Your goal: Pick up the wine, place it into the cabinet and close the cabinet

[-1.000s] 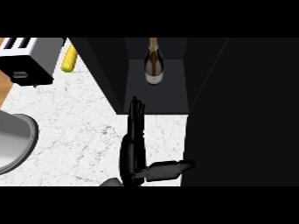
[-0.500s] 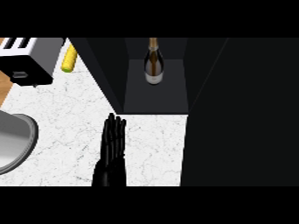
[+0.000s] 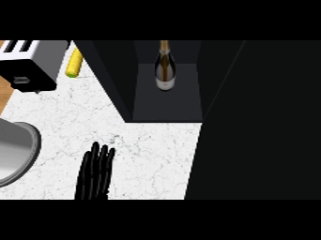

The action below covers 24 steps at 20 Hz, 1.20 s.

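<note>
**Wine bottle inside open cabinet, one hand flat over counter**

Counter (image 3: 156, 154): white marble-look stone, grey veining, flat and matte. Wood-brown strip at far left edge.

Count, one of each:
- dark glass wine bottle (image 3: 164, 70), slim neck, pale label near its base. Stands upright on the dark floor of the black box-shaped cabinet (image 3: 167, 105), towards the back, clear of both side walls.
- black cabinet door panel (image 3: 267, 122), large flat slab filling the right side; cabinet is open.
- boxy toaster (image 3: 30, 63), white slotted top, grey-and-black sides, top left.
- yellow corn cob (image 3: 74, 63), bumpy, oblong, just beside the toaster's right.
- grey metal round pot (image 3: 7, 154), smooth rim, cut by left edge.

Hand: one black hand (image 3: 95, 171) at bottom, left of centre; which hand, cannot tell. Fingers straight, pressed side by side, pointing towards the cabinet. Holds nothing, well apart from the bottle.
</note>
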### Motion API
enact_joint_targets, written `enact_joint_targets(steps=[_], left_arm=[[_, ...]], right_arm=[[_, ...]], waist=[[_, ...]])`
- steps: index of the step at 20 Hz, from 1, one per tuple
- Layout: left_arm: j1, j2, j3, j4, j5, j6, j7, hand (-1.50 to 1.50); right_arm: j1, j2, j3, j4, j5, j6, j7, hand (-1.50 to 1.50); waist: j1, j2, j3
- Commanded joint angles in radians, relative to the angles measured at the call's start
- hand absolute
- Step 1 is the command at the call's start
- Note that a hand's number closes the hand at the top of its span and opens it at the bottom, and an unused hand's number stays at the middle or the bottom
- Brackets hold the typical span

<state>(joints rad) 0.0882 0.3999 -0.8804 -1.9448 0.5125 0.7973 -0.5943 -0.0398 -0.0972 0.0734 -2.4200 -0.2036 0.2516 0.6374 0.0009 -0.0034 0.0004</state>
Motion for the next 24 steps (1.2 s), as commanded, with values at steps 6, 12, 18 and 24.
enact_joint_targets(steps=[6,12,18,24], left_arm=[[0.115,0.124,0.135,-0.042,0.087,-0.164,-0.052,-1.5],[0.212,0.264,0.261,-0.204,0.148,-0.221,-0.041,-1.5],[0.279,0.284,0.358,-0.207,0.197,-0.276,-0.069,-1.5],[0.346,0.347,0.516,-0.178,0.289,-0.405,-0.08,-1.5]], right_arm=[[0.149,0.034,0.121,-0.101,-0.145,0.047,0.043,1.5],[0.234,0.05,0.206,-0.157,-0.177,0.04,0.109,1.5],[0.141,0.076,0.44,-0.162,-0.048,0.054,0.143,1.5],[0.159,0.097,0.676,-0.172,0.067,-0.047,0.141,1.5]], waist=[[-0.006,0.001,-0.001],[-0.001,-0.002,-0.001],[0.011,-0.005,-0.002],[0.0,-0.007,-0.003]])
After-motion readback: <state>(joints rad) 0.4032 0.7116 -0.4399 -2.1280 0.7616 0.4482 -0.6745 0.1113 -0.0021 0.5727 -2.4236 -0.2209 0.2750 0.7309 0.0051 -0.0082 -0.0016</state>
